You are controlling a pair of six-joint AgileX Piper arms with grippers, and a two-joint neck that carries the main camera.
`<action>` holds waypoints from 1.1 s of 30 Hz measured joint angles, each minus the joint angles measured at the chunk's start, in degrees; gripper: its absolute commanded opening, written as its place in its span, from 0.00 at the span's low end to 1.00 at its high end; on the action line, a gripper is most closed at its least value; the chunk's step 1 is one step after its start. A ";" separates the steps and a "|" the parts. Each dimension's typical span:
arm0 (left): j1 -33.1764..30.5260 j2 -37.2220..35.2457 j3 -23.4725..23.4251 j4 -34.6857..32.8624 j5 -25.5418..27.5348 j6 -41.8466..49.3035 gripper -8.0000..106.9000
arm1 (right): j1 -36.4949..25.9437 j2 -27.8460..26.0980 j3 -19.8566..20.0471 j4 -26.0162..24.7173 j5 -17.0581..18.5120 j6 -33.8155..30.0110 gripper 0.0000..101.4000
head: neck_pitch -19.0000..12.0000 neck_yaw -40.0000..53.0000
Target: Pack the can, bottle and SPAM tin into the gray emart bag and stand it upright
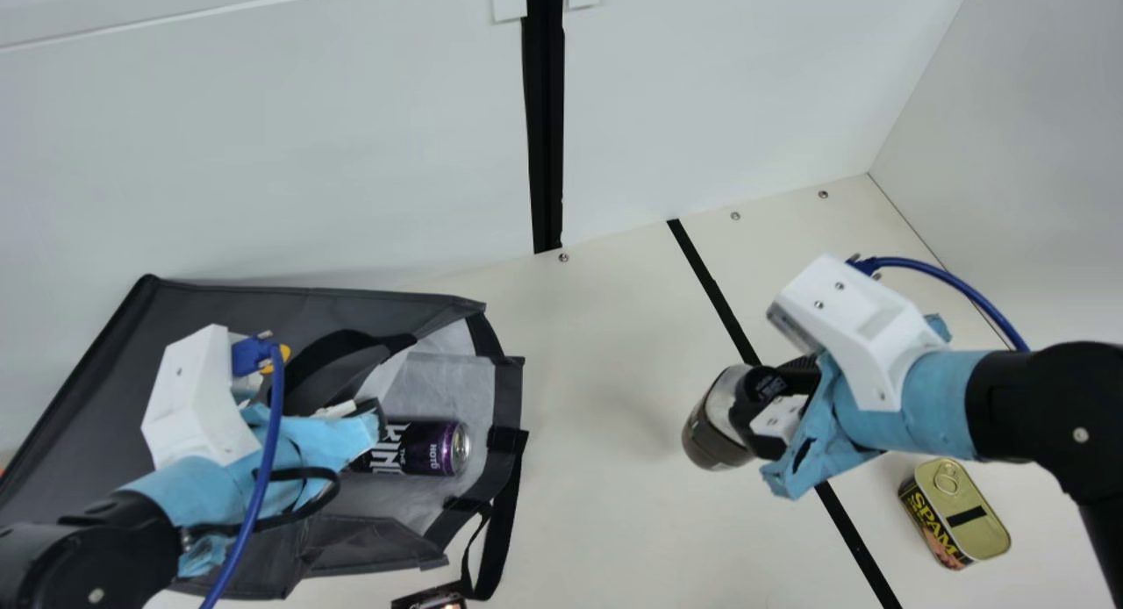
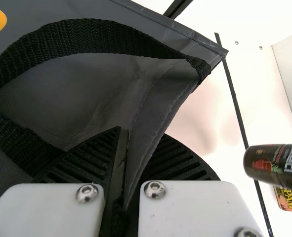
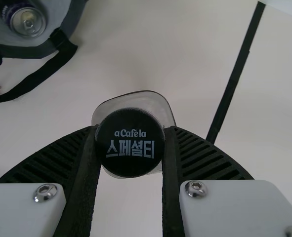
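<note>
black-capped btl [image 1: 712,435] in rt end effector [image 1: 768,400]

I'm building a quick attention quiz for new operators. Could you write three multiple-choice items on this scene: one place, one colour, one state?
1. Where is the purple can?
A) On the SPAM tin
B) Inside the gray bag
C) In the right gripper

2. What colour is the cap of the bottle?
A) Black
B) Red
C) Yellow

3. How are the fingers of the left gripper?
A) Wide open
B) Closed on a bottle
C) Closed on bag fabric

1: B, it lies within the bag's open mouth.
2: A, the right wrist view faces its black top.
3: C, the left wrist view shows cloth pinched between them.
</note>
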 measured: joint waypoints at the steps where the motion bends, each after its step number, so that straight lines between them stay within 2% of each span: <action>1: 0.00 0.00 0.00 0.00 0.00 0.00 0.00 | 0.77 -0.25 0.15 -0.25 0.00 0.36 0.00 | 0.00 -0.09; 21: 0.00 0.00 0.00 0.00 0.00 0.00 0.00 | 19.16 -4.99 2.66 -3.82 0.00 7.09 0.00 | -0.09 0.00; 26: 0.00 0.00 0.00 0.00 0.00 0.00 0.00 | 20.95 -5.91 1.38 -3.22 0.09 7.46 0.00 | -0.09 0.00; 33: 0.00 0.00 0.00 0.00 0.00 0.00 0.00 | 20.40 -6.73 0.05 0.14 0.03 5.50 0.00 | 0.00 -0.09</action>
